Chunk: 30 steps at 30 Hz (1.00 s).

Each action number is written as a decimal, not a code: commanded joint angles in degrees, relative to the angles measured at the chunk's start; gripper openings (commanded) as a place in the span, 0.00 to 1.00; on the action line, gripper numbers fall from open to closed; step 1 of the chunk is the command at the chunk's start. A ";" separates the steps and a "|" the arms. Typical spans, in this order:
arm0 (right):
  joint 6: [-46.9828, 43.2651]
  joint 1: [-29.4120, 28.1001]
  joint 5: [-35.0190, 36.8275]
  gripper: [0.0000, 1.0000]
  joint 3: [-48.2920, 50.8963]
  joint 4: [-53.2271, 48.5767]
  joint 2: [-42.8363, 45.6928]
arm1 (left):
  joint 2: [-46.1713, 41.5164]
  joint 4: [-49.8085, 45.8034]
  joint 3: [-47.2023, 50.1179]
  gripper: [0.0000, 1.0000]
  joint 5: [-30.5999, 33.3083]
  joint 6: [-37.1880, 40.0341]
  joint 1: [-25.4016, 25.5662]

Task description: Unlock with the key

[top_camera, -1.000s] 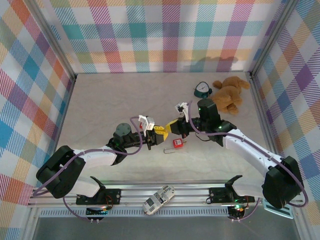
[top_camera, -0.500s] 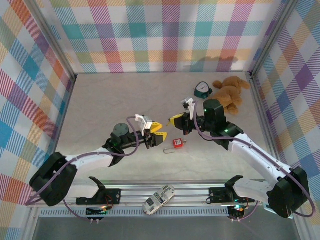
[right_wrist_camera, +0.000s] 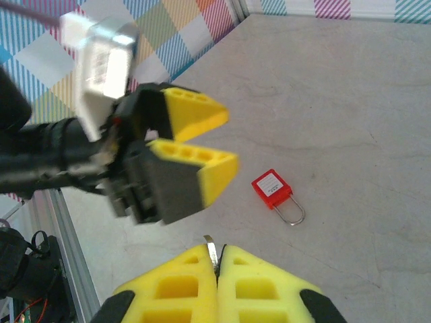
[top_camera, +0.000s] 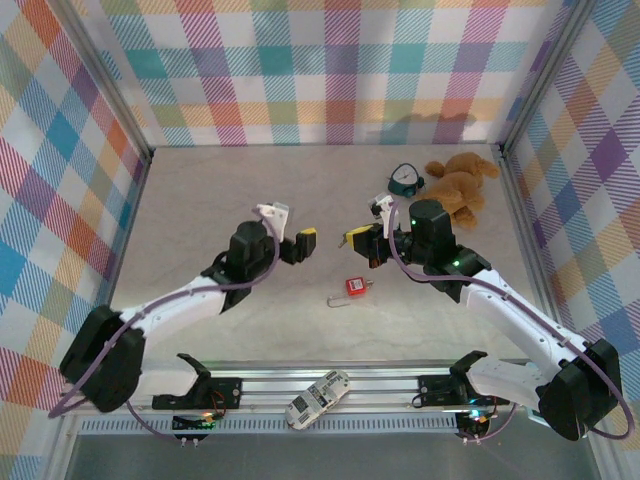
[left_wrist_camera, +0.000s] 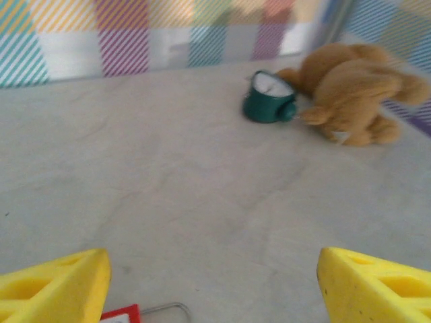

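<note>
**Top external.** Red padlock [top_camera: 355,287] flat on the table [top_camera: 220,190], shackle [top_camera: 338,301] toward the near left, untouched, just nearward of the gap between the two claws. Left gripper [top_camera: 303,243] and right gripper [top_camera: 350,239] held above the table, tips facing each other, apart. Teddy bear [top_camera: 458,187] and green alarm clock at the far right, well clear of the work.

**Left wrist.** Left gripper [left_wrist_camera: 212,266] released, yellow fingers [left_wrist_camera: 57,286] spread wide with nothing between. Corner of the padlock [left_wrist_camera: 121,314] and its shackle [left_wrist_camera: 165,308] at the near edge; green alarm clock and teddy bear [left_wrist_camera: 357,91] beyond. Open stance judged suited to taking the padlock body and steadying it.

**Right wrist.** Right gripper [right_wrist_camera: 217,259] clenched on the key [right_wrist_camera: 211,247], a thin metal blade projecting from the closed jaws, presumably to leave the tip free for the keyhole. Left gripper [right_wrist_camera: 192,145] opposite. Padlock [right_wrist_camera: 272,188] on the table to the right, well apart from the key. Insertion not yet begun; keyhole not discernible
</note>
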<state>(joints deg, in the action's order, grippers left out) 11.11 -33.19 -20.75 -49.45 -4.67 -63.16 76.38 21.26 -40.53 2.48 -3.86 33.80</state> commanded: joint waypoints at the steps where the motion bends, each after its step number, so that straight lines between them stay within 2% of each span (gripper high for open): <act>1: 0.18 -0.14 0.75 0.03 0.96 -0.10 1.49 | 8.08 -10.18 -7.97 0.79 4.15 -3.39 -3.13; 7: 0.49 -0.15 1.33 0.03 3.35 -0.99 3.54 | 23.78 -21.10 -21.12 0.75 0.37 -5.63 -8.23; 12: 0.50 -0.19 1.94 0.03 4.62 -1.38 4.18 | 30.23 -23.10 -25.33 0.73 -5.04 -6.56 -10.32; 20: 0.32 -0.21 2.04 0.03 5.12 -1.12 3.34 | 34.01 -24.31 -27.07 0.72 -9.05 -6.43 -10.60; 27: 0.05 -0.21 2.12 0.03 5.23 -1.68 3.85 | 32.60 -25.48 -25.83 0.71 -11.56 -6.79 -10.73; 30: 0.14 -0.21 2.21 0.03 5.31 -1.68 4.18 | 31.67 -24.16 -23.98 0.70 -14.61 -7.86 -10.78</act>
<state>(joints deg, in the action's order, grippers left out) 11.31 -33.19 -18.81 -44.66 -6.13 -59.81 109.67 -2.87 -65.78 -8.38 -10.09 23.46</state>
